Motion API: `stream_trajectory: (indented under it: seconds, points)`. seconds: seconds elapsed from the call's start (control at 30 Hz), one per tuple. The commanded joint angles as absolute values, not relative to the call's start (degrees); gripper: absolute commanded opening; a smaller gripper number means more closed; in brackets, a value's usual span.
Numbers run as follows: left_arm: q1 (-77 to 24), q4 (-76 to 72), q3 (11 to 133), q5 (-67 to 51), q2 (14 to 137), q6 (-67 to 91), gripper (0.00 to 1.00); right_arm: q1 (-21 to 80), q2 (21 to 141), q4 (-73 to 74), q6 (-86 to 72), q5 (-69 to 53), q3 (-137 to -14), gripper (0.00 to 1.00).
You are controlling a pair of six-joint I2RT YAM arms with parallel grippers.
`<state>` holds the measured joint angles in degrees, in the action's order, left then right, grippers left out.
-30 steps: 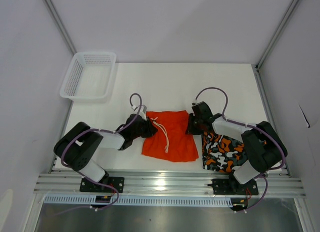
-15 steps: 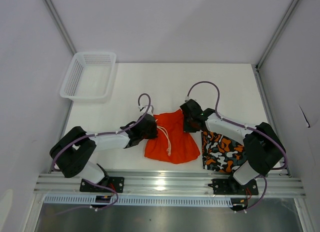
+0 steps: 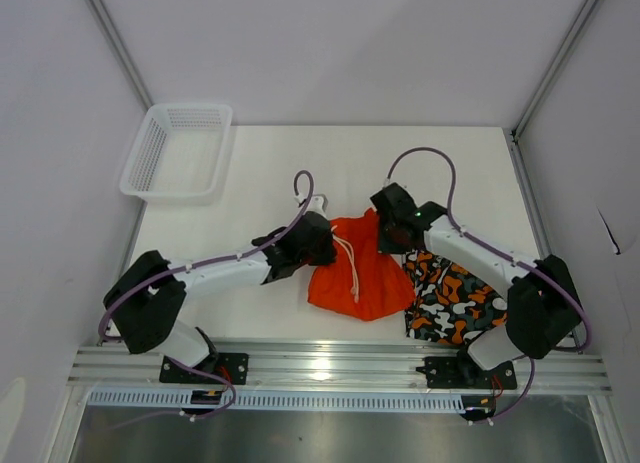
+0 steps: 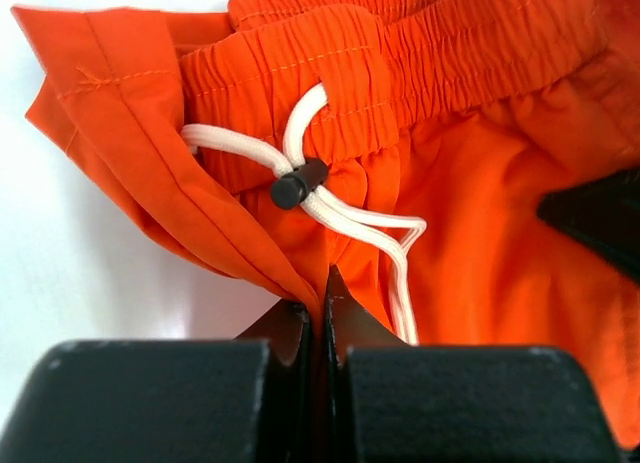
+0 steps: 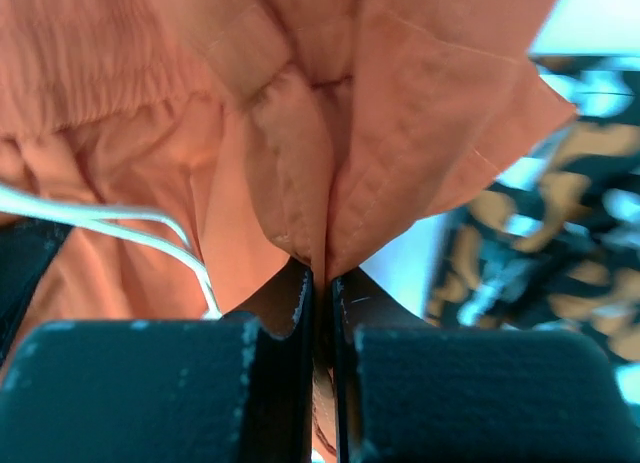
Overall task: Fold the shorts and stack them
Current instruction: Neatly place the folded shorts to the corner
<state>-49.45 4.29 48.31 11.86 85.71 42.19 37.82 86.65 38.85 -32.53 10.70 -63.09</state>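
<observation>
The left gripper [image 4: 320, 293] is pinched flat on a fold of the orange shorts [image 3: 362, 278], just below the waistband and close to the white drawstring [image 4: 350, 218] with its black toggle [image 4: 297, 185]. The right gripper [image 5: 320, 273] is clamped the same way on a gathered edge of the same pair, with no gap showing between its jaws. Between the two grips the waistband is bunched into a peak, and the rest of the cloth fans down toward the near edge of the table [image 3: 330, 168].

Both arms reach forward and bend inward, elbows out to the sides, so the wrists nearly meet over the middle.

The patterned shorts [image 3: 455, 301] lie by the right arm as a compact rectangle, already folded by the look of it (I can't see every edge). They sit just beside the orange pair, perhaps touching. I'd say the orange pair is already folded and being lifted, and nothing is stacked yet. The white mesh basket [image 3: 178, 148] sits well apart at the far left corner.
</observation>
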Motion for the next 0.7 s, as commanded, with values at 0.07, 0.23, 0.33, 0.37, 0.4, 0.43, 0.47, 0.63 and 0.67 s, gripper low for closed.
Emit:
stream_trajectory:
  seconds: [0.07,0.23,0.33,0.37,0.4,0.43,0.47,0.63,0.67]
  points:
    - [-52.91,3.87,55.72,10.9,87.18,43.51,0.0,29.73,76.21,46.39,-30.06,12.39,-66.27,0.01]
    - [-57.38,1.85,61.17,10.98,90.96,44.29,0.0,21.99,69.71,51.67,-28.74,12.74,-66.27,0.01]
    - [-59.76,-2.18,63.36,10.29,94.02,45.26,0.0,16.71,66.71,54.22,-27.86,11.78,-65.83,0.0]
    - [-60.11,-2.37,64.15,9.41,95.26,45.52,0.0,15.57,65.84,55.88,-27.77,11.86,-65.83,0.0]
    - [-60.81,-2.72,66.77,8.62,96.49,45.88,0.0,13.9,65.31,57.12,-28.38,13.87,-66.09,0.0]
    - [-61.34,-3.16,67.58,7.83,98.94,45.88,0.0,13.36,64.69,58.26,-28.74,15.1,-66.09,0.0]
    - [-62.48,-3.34,68.2,6.95,100.01,45.88,0.0,13.01,63.3,58.71,-28.91,16.07,-65.92,0.0]
    - [-66.26,-4.22,75.31,7.73,105.46,44.39,0.0,9.5,60.65,62.92,-35.07,25.57,-64.69,0.0]
    - [-66.97,-4.31,77.06,7.91,107.12,44.21,0.0,8.54,59.86,62.76,-34.98,25.23,-64.25,0.0]
